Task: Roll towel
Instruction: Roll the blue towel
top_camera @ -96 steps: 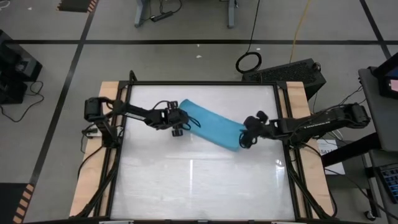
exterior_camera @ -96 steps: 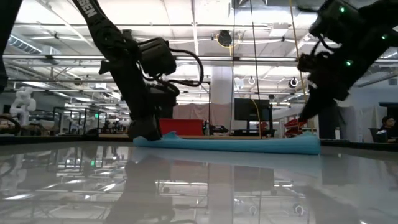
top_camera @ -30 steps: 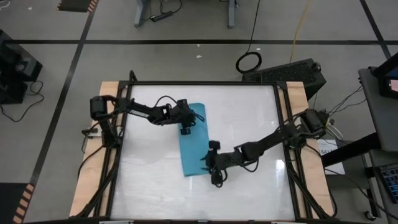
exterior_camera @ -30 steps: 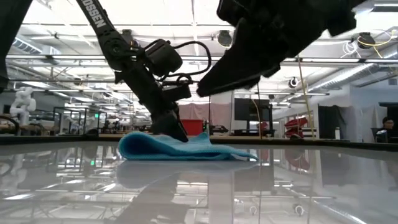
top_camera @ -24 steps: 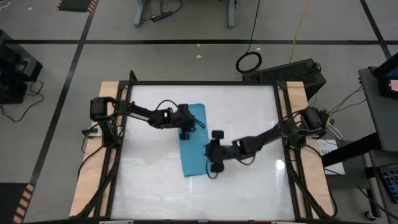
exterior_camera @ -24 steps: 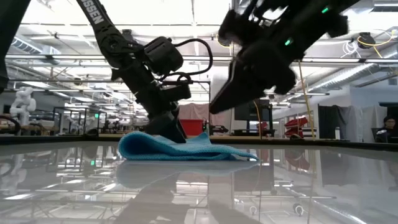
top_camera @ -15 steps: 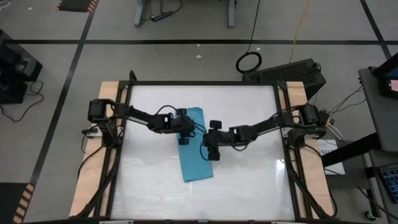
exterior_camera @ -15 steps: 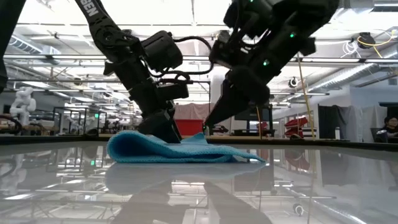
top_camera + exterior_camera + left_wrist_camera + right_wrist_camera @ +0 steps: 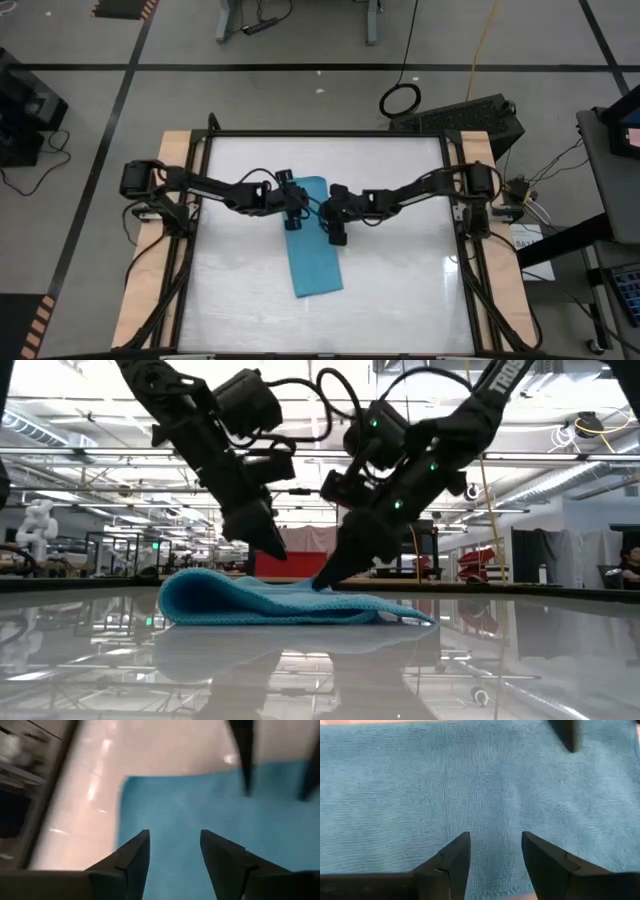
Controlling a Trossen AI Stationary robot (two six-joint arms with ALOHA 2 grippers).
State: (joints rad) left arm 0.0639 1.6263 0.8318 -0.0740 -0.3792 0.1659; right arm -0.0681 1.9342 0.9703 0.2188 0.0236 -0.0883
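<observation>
The towel (image 9: 314, 238) lies as a long folded strip near the middle of the tabletop (image 9: 400, 290). The left end effector (image 9: 292, 209) and right end effector (image 9: 335, 221) flank the towel's far end, fingers spread, pinching nothing.

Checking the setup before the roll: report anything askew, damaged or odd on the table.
Nothing looks damaged. The soft turquoise-blue cloth towel lies as a folded strip slightly slanted to the white table's edges, with one end humped up. The left tool and right tool hang open over its far end.
</observation>
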